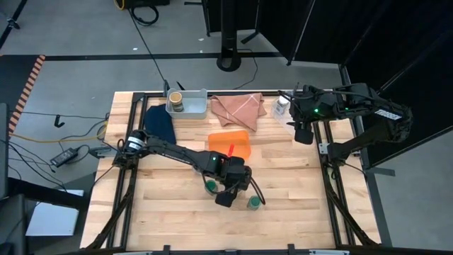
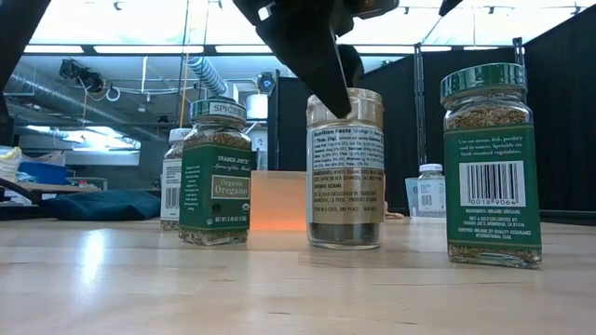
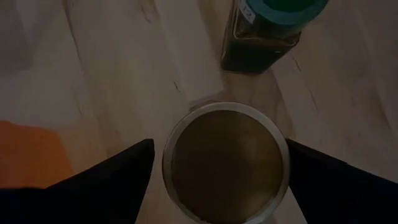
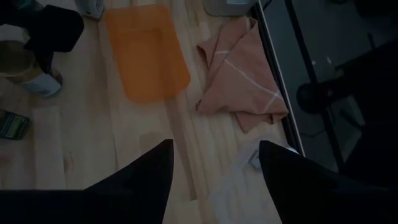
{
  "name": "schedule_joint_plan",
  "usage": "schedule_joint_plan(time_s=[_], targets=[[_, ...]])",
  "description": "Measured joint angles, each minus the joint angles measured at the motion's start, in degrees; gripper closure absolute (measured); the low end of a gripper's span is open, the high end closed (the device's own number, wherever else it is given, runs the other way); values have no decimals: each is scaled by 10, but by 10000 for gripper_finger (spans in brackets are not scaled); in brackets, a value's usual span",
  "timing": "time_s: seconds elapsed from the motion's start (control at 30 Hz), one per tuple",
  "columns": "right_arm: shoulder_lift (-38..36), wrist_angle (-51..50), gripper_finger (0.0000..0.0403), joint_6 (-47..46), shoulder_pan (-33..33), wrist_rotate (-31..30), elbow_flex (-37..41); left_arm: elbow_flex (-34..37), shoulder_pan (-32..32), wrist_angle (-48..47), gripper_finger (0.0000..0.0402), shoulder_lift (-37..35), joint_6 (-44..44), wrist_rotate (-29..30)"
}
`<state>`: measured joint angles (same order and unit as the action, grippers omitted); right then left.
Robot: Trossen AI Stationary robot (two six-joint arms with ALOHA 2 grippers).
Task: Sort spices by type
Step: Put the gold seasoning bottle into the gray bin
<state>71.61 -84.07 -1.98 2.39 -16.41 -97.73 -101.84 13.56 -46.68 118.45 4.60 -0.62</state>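
The left end effector hangs spread wide, one finger on either side of a tan-capped jar standing on the wooden surface, pointing down at a slant, its arm reaching diagonally from the left edge. Two green-capped jars flank it. The right end effector, partly parted and grasping nothing, hovers near a white-capped jar at the back right.

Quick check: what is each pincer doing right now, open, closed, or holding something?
Left pincer: open, fingers on either side of the tan-capped jar, not closed on it.
Right pincer: open, above a white-capped jar, holding nothing.
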Motion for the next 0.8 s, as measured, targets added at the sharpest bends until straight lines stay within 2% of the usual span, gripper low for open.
schedule_joint_plan(time_s=[0.2, 0.47, 0.8], targets=[[0, 1, 162, 0, 0, 0, 0, 0, 0, 0, 62, 0, 14, 0], [0, 8, 163, 0, 0, 0, 0, 0, 0, 2, 137, 0, 25, -1], [0, 16, 165, 0, 0, 0, 0, 0, -1, 2, 140, 0, 23, -2]])
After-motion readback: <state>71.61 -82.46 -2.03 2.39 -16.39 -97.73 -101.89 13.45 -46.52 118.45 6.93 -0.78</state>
